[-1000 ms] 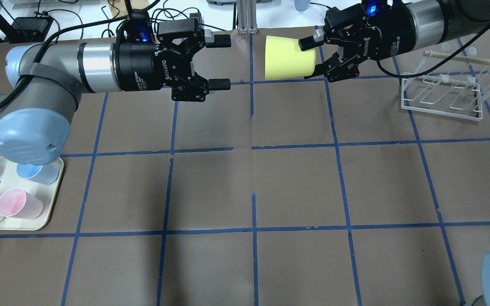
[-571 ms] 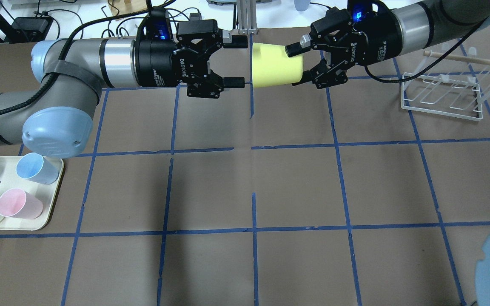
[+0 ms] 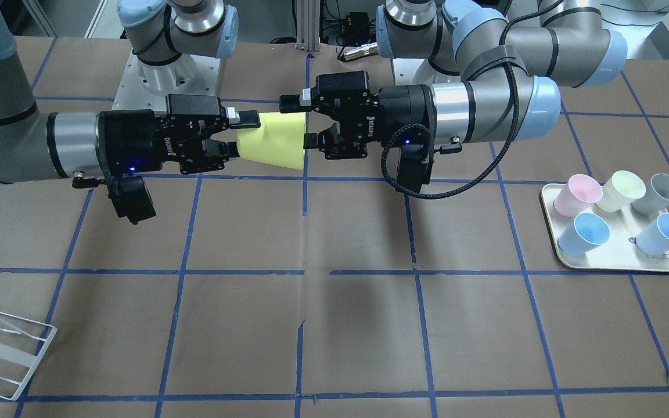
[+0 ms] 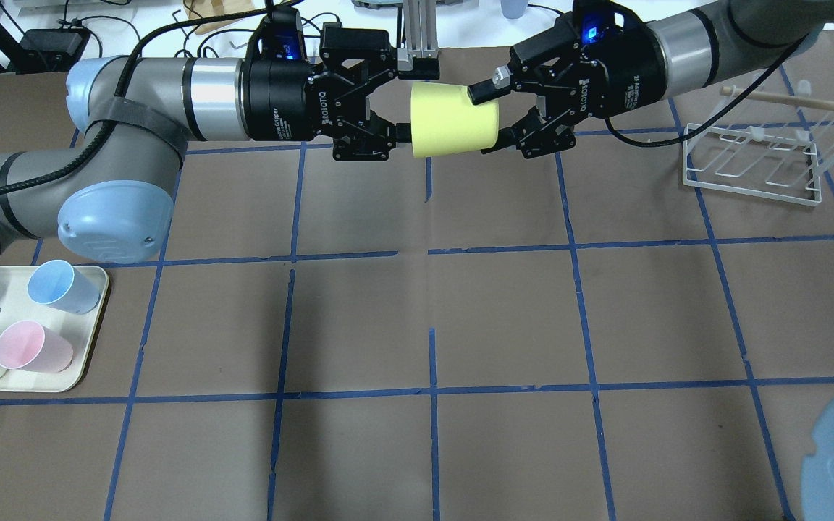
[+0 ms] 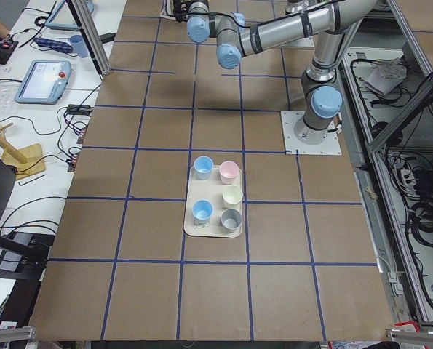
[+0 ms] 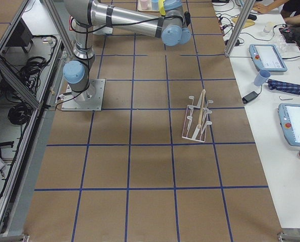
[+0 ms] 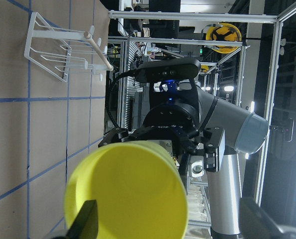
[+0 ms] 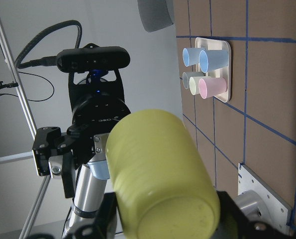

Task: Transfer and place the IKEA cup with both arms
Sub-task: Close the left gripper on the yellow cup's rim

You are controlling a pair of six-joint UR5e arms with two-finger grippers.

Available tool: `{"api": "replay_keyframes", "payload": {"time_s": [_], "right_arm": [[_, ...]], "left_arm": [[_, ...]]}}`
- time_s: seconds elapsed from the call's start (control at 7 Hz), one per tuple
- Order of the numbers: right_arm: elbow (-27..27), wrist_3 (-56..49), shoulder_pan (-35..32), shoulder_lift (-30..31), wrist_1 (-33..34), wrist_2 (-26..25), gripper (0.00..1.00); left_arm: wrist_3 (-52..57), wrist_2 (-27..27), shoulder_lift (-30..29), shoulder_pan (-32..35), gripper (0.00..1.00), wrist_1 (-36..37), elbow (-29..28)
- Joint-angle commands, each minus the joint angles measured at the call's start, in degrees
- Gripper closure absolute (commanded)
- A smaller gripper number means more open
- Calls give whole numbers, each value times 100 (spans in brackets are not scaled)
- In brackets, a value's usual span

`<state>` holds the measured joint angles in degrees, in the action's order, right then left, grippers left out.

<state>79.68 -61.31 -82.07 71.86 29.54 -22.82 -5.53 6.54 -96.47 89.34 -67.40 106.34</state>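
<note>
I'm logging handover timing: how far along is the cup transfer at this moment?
Done: the right gripper holds the IKEA cup in the air, sideways, by its base end. In hand: the handover. The left gripper is open at the cup's rim end, one finger at the mouth, the other outside the rim, not closed on it. Left: the left gripper's grasp, the right's release, and setting the cup down.

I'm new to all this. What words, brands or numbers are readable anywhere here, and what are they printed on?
"ROBOTIQ": white letters on the black body of the left claw.
"ROBOTIQ": the same brand on the black body of the right claw.
Smaller white print beside each brand name: too small to read.
IKEA cup: no lettering shows on it.
</note>
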Motion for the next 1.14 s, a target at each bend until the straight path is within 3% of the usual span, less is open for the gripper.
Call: {"api": "replay_keyframes", "payload": {"time_s": [0.0, 0.29, 0.43, 0.57, 0.71, 1.0], "right_arm": [[4, 5, -64, -58, 0, 40, 100], [-5, 5, -64, -76, 8, 40, 100], [-5, 5, -64, -67, 0, 40, 100], [-5, 5, -64, -67, 0, 49, 89], [4, 14, -55, -76, 8, 67, 1], [-40, 293, -11, -76, 8, 23, 0]], "left_arm": [[-220, 31, 67, 5, 75, 16, -8], [-203, 49, 128, -66, 96, 7, 36], [-212, 58, 137, -75, 100, 7, 45], [-212, 58, 137, -66, 100, 7, 45], [-221, 66, 146, -75, 100, 7, 27], [-230, 75, 155, -75, 100, 7, 1]]}}
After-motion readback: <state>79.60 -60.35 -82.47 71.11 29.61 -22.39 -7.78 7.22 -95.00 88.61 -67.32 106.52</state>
